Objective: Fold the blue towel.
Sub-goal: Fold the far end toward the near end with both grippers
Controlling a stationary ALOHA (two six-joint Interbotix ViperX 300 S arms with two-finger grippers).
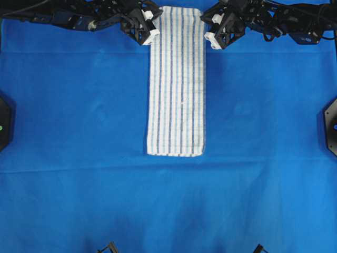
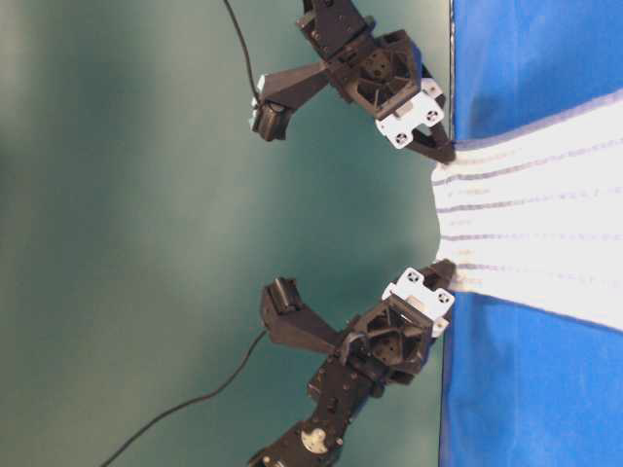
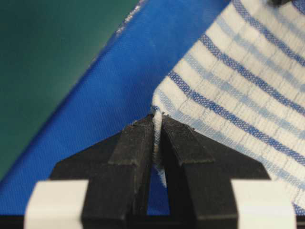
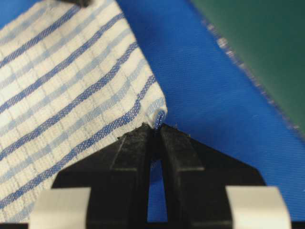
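Two pincers are biting the towel (image 1: 176, 81) at its far corners: left pincer (image 3: 157, 128) and right pincer (image 4: 156, 131), each clamped onto a pinch of hem. The towel is lying long and narrow mid-tabletop (image 1: 73, 158). Best is lifting both together, keeping them level and drawing toward the near end. Thin woven check, limp, on smooth blue cover.

My left gripper (image 1: 151, 29) is clamped tight on one far corner of the blue-striped white towel (image 1: 176, 84), its black fingers (image 3: 133, 157) pressed together with the hem pinched between them. My right gripper (image 1: 210, 29) bites the opposite far corner the same way. Both arms reach inward from the far edge.
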